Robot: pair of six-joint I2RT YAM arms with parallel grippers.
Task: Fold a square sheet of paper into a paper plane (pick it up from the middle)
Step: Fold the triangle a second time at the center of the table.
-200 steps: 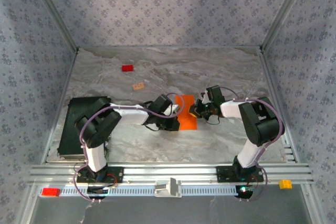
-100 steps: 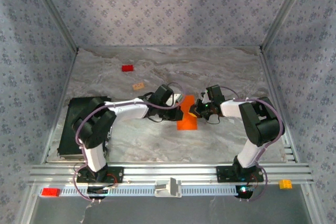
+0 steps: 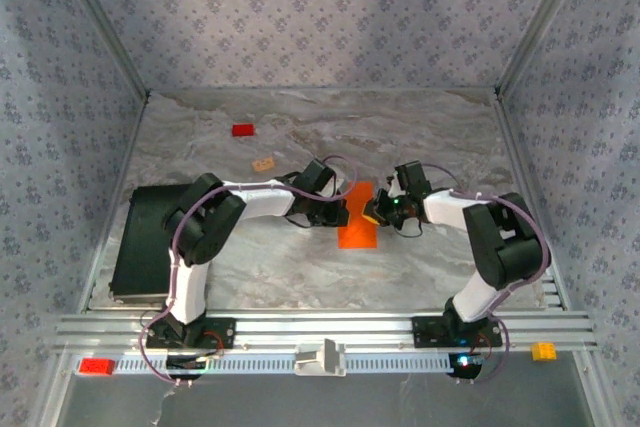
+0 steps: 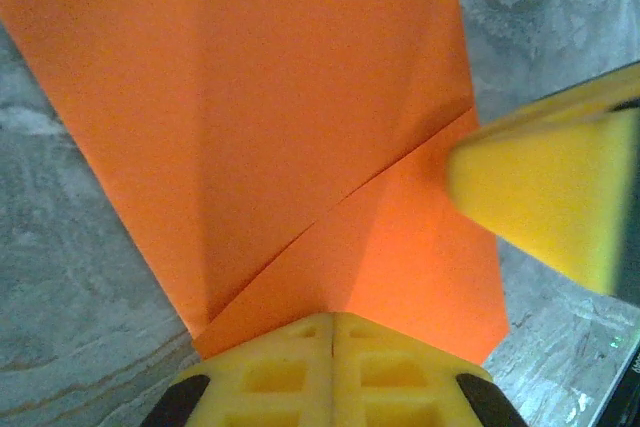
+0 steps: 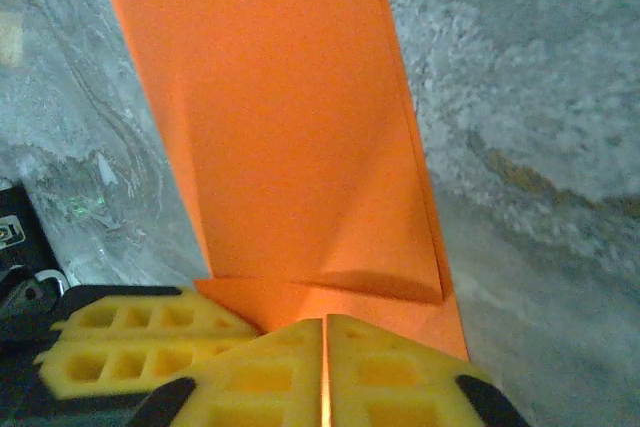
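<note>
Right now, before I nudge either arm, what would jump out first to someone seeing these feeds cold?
The bright orange paper, partly folded with diagonal creases, lies mid-table and draws the eye at once. The left claw and right claw meet at it from opposite sides, each with its yellow fingers closed at the paper's edge. Farther back on the left sit a small red block and a tan block.

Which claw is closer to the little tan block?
Left. The left claw is at the edge of the orange paper facing the tan block; the right claw is at its far edge.
</note>
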